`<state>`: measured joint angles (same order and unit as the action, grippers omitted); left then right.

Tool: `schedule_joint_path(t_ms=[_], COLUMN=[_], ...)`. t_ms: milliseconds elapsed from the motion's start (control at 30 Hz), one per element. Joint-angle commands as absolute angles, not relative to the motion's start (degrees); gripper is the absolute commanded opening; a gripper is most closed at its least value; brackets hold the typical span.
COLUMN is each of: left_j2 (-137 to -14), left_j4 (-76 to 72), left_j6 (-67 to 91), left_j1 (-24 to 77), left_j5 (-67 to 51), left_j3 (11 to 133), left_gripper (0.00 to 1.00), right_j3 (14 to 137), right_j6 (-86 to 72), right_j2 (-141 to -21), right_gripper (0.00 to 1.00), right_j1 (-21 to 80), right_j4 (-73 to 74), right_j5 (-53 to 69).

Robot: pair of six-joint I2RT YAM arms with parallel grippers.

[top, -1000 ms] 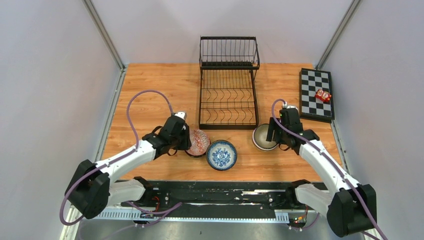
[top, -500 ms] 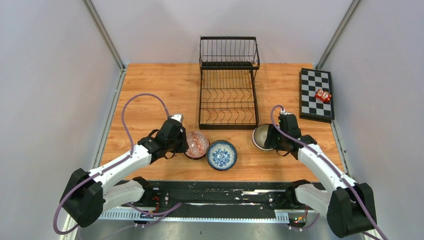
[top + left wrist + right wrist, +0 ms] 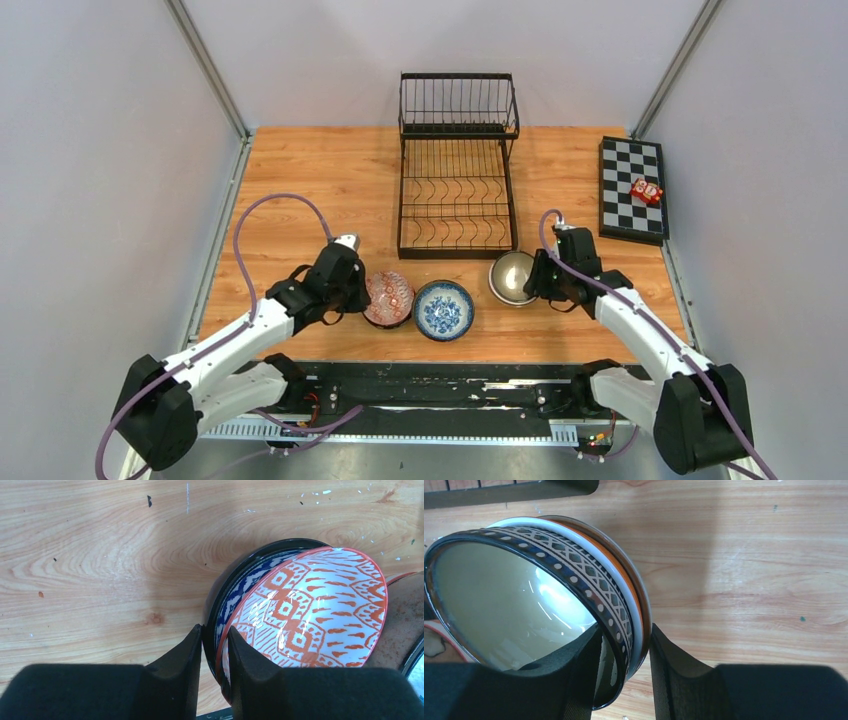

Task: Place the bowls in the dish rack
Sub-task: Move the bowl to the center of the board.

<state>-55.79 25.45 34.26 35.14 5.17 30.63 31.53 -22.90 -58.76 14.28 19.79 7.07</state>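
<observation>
A red-patterned bowl (image 3: pixel 390 298) (image 3: pixel 320 605) sits nested in a dark blue bowl (image 3: pixel 240 580), both tilted off the wood. My left gripper (image 3: pixel 362 290) (image 3: pixel 215 630) is shut on their near rims, one finger outside and one inside. A blue-and-white floral bowl (image 3: pixel 443 309) lies flat beside them. On the right, a stack of bowls (image 3: pixel 510 277) tilts up: a dark patterned one with a pale green inside (image 3: pixel 509 600), then a white and an orange one (image 3: pixel 636 595). My right gripper (image 3: pixel 535 278) (image 3: pixel 626 630) is still part open around that stack's rim. The black dish rack (image 3: pixel 457 190) holds nothing.
A checkered board (image 3: pixel 632 215) with a small red object (image 3: pixel 646 190) lies at the back right. The rack's front bar (image 3: pixel 509 492) runs just beyond the right stack. Grey walls with metal posts close in the table on both sides.
The left gripper has closed onto the bowl rims, the right only partly closed. The left pair of bowls has slid toward the near edge and tilted. The right stack has shifted left and tipped up.
</observation>
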Motion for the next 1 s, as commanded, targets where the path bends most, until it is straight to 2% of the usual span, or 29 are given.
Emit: schedule_joint_path(t_ms=[0, 267, 467, 733, 800, 967], left_j2=[-54.0, -53.3, -53.5, -54.0, -54.0, -54.0], left_j4=[28.2, 29.3, 29.7, 30.1, 30.1, 30.4], left_j6=[34.7, 34.4, 33.7, 32.8, 32.7, 32.3], left_j1=[35.9, 36.0, 36.0, 36.0, 35.9, 36.0], left_j5=[4.1, 4.4, 5.1, 7.3, 7.7, 8.6], left_j3=[29.5, 30.3, 31.3, 32.2, 32.4, 33.5], left_gripper=[0.17, 0.20, 0.23, 0.37, 0.46, 0.58], right_j3=[30.8, 32.9, 35.2, 40.9, 42.2, 44.4], right_j6=[-21.8, -24.0, -23.8, -22.4, -22.0, -21.0], right_j2=[-59.4, -59.8, -59.3, -55.8, -55.2, -55.9], right_gripper=[0.40, 0.39, 0.46, 0.51, 0.52, 0.51], right_j1=[17.5, 25.2, 27.2, 27.1, 27.1, 27.3], right_j4=[24.6, 25.9, 28.5, 33.3, 34.0, 34.7], right_j5=[10.5, 8.6, 4.1, 0.1, 0.0, -2.0])
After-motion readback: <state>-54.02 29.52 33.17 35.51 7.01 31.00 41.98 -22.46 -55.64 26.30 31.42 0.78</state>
